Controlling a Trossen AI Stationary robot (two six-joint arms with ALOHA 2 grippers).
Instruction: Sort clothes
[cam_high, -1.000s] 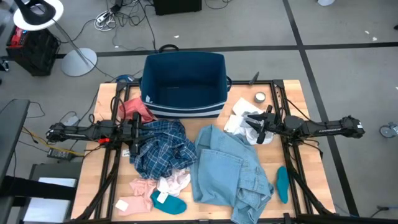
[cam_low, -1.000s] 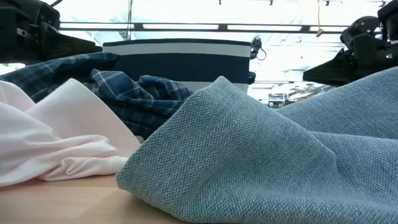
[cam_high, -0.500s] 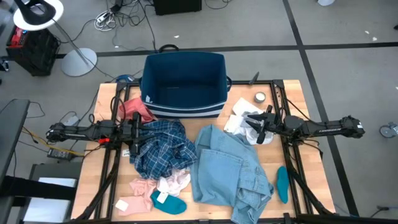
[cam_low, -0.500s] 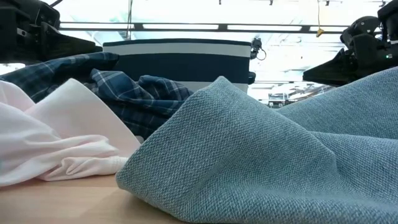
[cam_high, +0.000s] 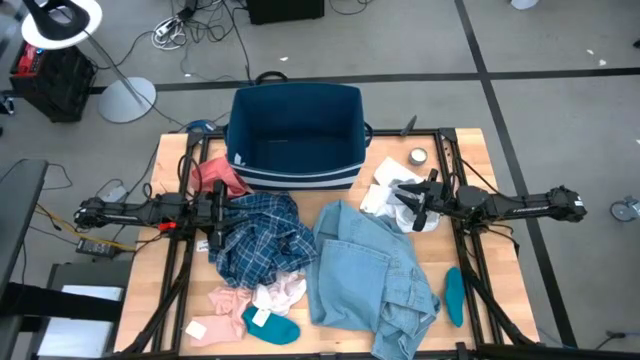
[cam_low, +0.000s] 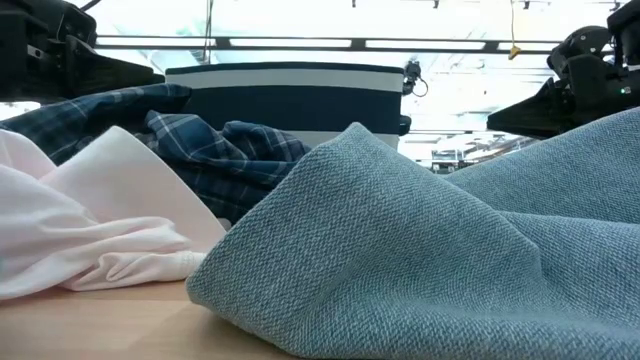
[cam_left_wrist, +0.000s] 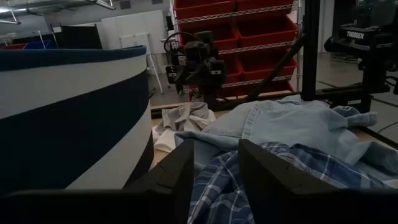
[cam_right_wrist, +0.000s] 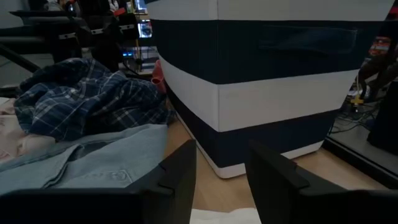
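Both arms hover idle over the table, nothing held. The left gripper (cam_high: 214, 215), fingers spread, sits at the edge of the blue plaid shirt (cam_high: 258, 238); the right gripper (cam_high: 412, 203), also spread, hangs over the white piece (cam_high: 385, 190). The bin (cam_high: 295, 133) stands empty. Risk: the plaid overlaps the denim shirt (cam_high: 370, 275) (edges touching), so one pinch may drag both.

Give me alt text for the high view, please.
Unsorted clothes cover a wooden table below an empty navy bin: plaid shirt, denim shirt, small pink, white and teal pieces. The left gripper and right gripper hover open, holding nothing.
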